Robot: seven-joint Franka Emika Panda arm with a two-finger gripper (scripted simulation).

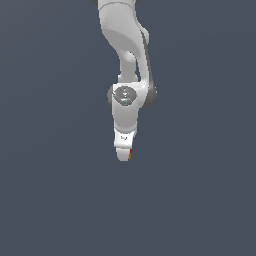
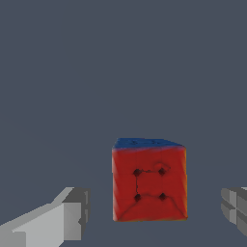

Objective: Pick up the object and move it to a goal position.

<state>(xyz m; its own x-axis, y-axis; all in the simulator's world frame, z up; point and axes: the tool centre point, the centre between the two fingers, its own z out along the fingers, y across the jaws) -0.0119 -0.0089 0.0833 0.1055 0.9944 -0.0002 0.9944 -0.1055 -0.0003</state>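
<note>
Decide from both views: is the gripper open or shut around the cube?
Open. In the wrist view, both fingers stand apart from the cube, with background visible between; gripper.

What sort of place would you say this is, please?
Probably a bare simulated test scene: a flat grey backdrop without furniture, one white robot arm, and a small red cube lying between the fingers of its open gripper.

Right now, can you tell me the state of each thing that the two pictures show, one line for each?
Small red cube with dark marks and a blue face: sits between the two fingers, touching neither; no tilt can be judged.
White robot hand: open, a grey finger on each side of the cube, with gaps.
White robot arm: reaches down, almost hiding the cube in the exterior view.
</note>
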